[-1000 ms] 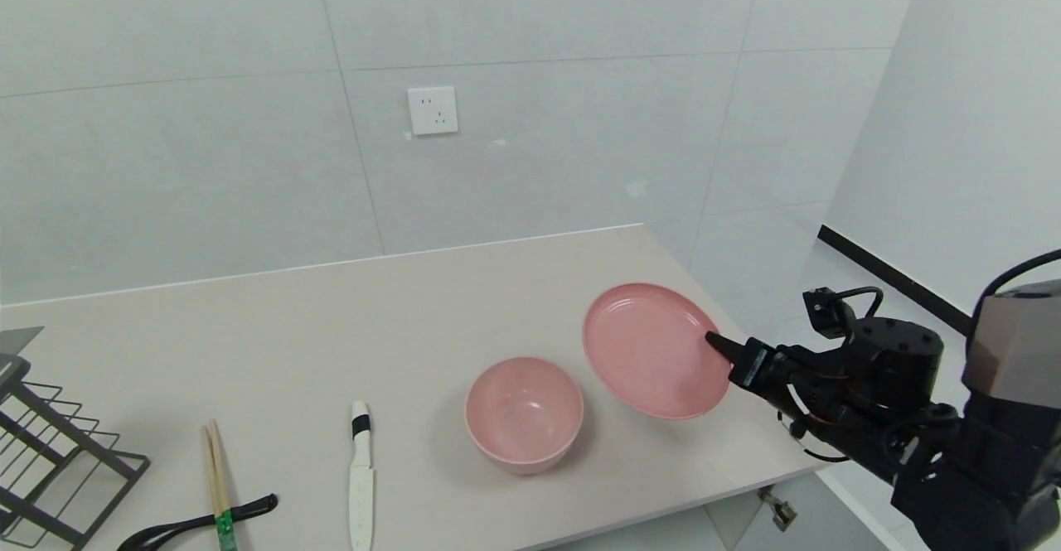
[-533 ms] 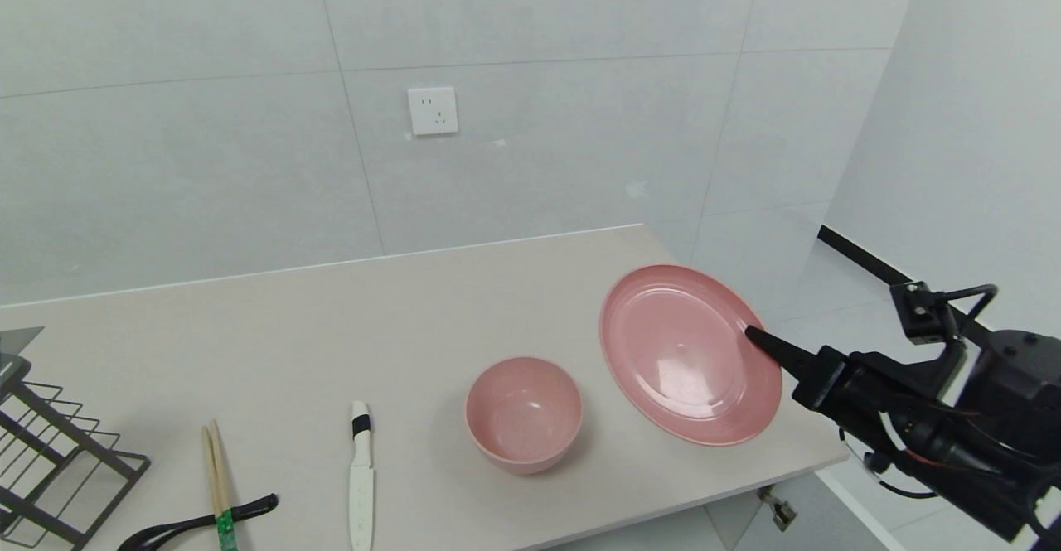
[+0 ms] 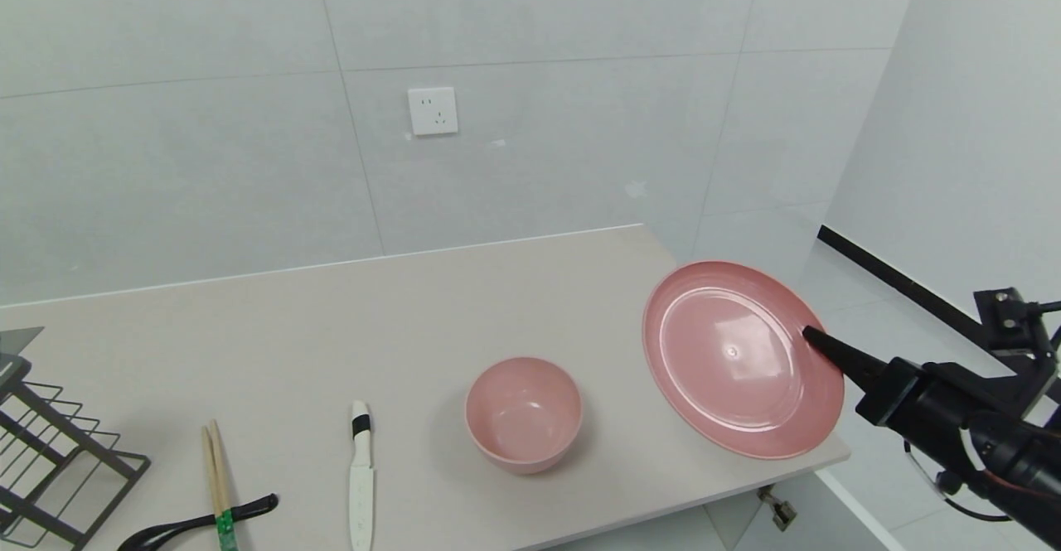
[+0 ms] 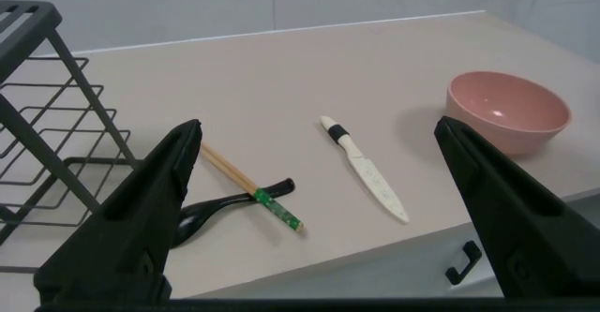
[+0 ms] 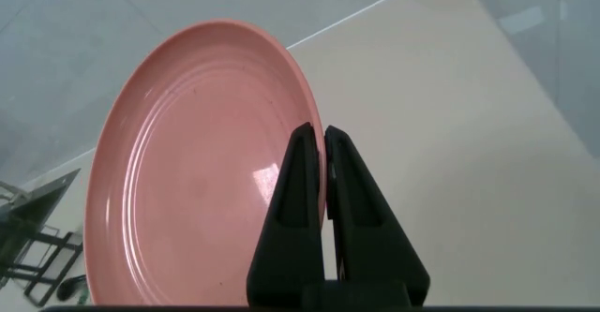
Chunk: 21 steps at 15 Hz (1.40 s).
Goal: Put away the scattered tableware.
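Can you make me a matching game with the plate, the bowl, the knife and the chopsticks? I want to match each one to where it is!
Things:
1. plate
2. bowl
3. knife
4. chopsticks

Places:
A. crossing a black spoon
B. tilted up off the counter, rim pinched in the right gripper
C. standing upright on the counter, empty
D. white, lying flat by itself

Pairs: 1-B, 2-C, 3-D, 4-A.

Pink plate [image 3: 729,360] in right gripper [image 3: 807,335], now higher, farther right, seemingly more upright.
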### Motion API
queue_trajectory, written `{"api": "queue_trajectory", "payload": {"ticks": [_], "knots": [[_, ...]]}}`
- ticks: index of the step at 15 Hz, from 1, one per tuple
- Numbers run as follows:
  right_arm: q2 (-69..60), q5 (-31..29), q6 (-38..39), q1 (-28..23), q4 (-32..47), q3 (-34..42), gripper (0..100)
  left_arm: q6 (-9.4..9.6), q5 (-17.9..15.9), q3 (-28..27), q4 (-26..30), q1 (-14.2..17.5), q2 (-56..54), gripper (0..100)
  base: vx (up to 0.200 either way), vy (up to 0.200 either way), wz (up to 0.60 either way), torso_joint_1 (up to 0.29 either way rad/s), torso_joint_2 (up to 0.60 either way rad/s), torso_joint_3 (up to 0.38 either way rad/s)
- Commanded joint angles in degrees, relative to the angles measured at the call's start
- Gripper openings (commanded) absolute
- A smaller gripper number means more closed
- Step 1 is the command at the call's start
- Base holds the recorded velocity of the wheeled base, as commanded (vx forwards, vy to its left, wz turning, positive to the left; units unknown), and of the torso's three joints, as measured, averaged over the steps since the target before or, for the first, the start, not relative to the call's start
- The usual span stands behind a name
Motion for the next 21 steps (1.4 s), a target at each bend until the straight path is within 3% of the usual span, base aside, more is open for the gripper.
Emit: {"api": "queue_trajectory", "payload": {"ticks": [1,2,4,6,8,9,11,12,13,15,17,19,21], "knots": [[-0.3,0.1,-1.5,-2.5,-0.1,0.0,0,0.35,0.0,0.0,0.0,0.0,0.1,100,0.0,0.0,0.0,0.0,0.0,0.0],[-0.3,0.1,-2.2,-2.9,-0.1,0.0,0,0.53,-0.2,0.0,0.0,0.0,0.1,100,0.0,0.0,0.0,0.0,0.0,0.0],[-0.7,0.2,-2.7,-3.7,-0.1,0.0,0,2.81,-2.3,-0.4,-2.5,0.0,0.1,100,0.0,0.0,0.0,0.0,0.0,0.0],[-0.9,0.2,-2.7,-4.1,-0.1,0.0,0,2.2,-2.9,-7.2,-17.2,-0.1,2.4,100,0.0,0.0,0.0,0.0,0.0,0.0],[-0.9,0.2,-2.7,-3.7,-0.1,0.0,0,1.14,-4.0,-9.8,-15.8,-1.5,4.4,100,0.0,0.0,0.0,0.0,0.0,0.0],[-0.9,0.2,-2.7,-3.7,-0.1,0.0,0,-3.16,-3.7,-10.1,-12.6,-3.3,4.9,100,0.0,0.0,0.0,0.0,0.0,0.0],[-0.9,0.2,-2.7,-3.8,-0.1,0.0,0,-18.81,-4.0,-12.1,-6.2,-6.6,9.4,100,0.0,0.0,0.0,0.0,0.0,0.0],[-0.9,0.2,-2.7,-3.8,-0.1,0.0,0,-24.7,-4.1,-13.2,-4.5,-8.5,12.1,100,0.0,0.0,0.0,0.0,0.0,0.0],[-0.9,0.2,-2.7,-3.7,-0.1,0.0,0,-27.51,-4.2,-13.4,-4.0,-11.2,14.4,100,0.0,0.0,0.0,0.0,0.0,0.0],[-0.7,0.2,-2.7,-3.7,-0.1,0.0,0,-27.16,-4.5,-12.9,-3.8,-14.9,16.7,100,0.0,0.0,0.0,0.0,0.0,0.0],[-0.6,0.2,-2.7,-3.7,-0.1,0.0,0,-23.64,-7.3,-13.0,-3.8,-15.6,19.8,100,0.0,0.0,0.0,0.0,0.0,0.0],[-0.7,0.2,-2.8,-3.7,-0.1,0.0,0,-22.24,-9.9,-13.3,-4.5,-15.6,24.2,100,0.0,0.0,0.0,0.0,0.0,0.0],[-0.7,0.2,-2.8,-3.7,-0.1,0.0,0,-19.16,-10.3,-13.5,-7.8,-15.6,31.5,100,0.0,0.0,0.0,0.0,0.0,0.0]]}}
